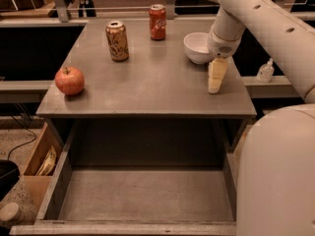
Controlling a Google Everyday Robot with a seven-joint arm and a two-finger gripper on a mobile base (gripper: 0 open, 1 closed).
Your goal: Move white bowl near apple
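Observation:
The white bowl (198, 46) sits upright on the far right part of the grey tabletop (147, 87). The red apple (69, 80) with a short stem sits near the table's front left corner, far from the bowl. My gripper (214, 86) points down just in front of and to the right of the bowl, its tip close to the tabletop near the right edge. It holds nothing that I can see. The wrist hides a little of the bowl's right rim.
A gold-brown can (117, 41) and a red can (157, 21) stand at the back of the table. A wide drawer (147, 195) is pulled open under the front edge. A small clear bottle (266, 71) stands on the right ledge. My arm's bulk fills the lower right.

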